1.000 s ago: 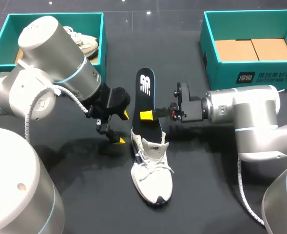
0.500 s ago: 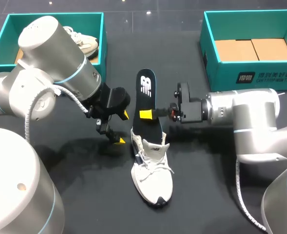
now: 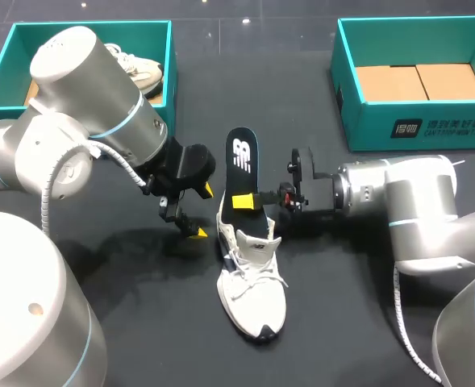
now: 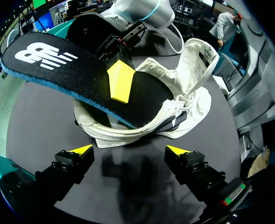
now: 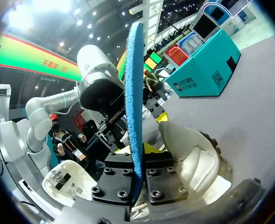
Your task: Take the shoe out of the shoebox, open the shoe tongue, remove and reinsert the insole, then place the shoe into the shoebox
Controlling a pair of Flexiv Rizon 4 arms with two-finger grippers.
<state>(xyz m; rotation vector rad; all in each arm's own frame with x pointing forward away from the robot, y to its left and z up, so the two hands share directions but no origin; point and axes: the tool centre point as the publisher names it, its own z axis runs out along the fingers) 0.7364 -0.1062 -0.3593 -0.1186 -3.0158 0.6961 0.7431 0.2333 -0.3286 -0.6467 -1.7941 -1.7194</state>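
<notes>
One white shoe [image 3: 253,294] is lying mid-table [image 3: 156,339], toe toward the near edge and mouth facing away, so its long axis is running near to far.

Just beyond the tongue, the right gripper [image 3: 245,201] is pinching the black insole [image 3: 241,153] across its faces. The insole's front end is sitting inside the shoe's mouth and its heel end is slanting up and away, roughly along the shoe's axis. Feeding it home likely means pushing down and toward the toe, and the right arm is already placed for that.

The left gripper [image 3: 203,211] is hanging just left of the shoe's heel, fingers spread, gripping nothing.

Compared with a second ago, the insole and right gripper are sitting lower and closer to the shoe. The left arm is not shifting.

Farther back, the left shoebox [image 3: 92,28] is holding a second shoe [image 3: 144,72], and the right shoebox [image 3: 398,129] is standing well apart.
</notes>
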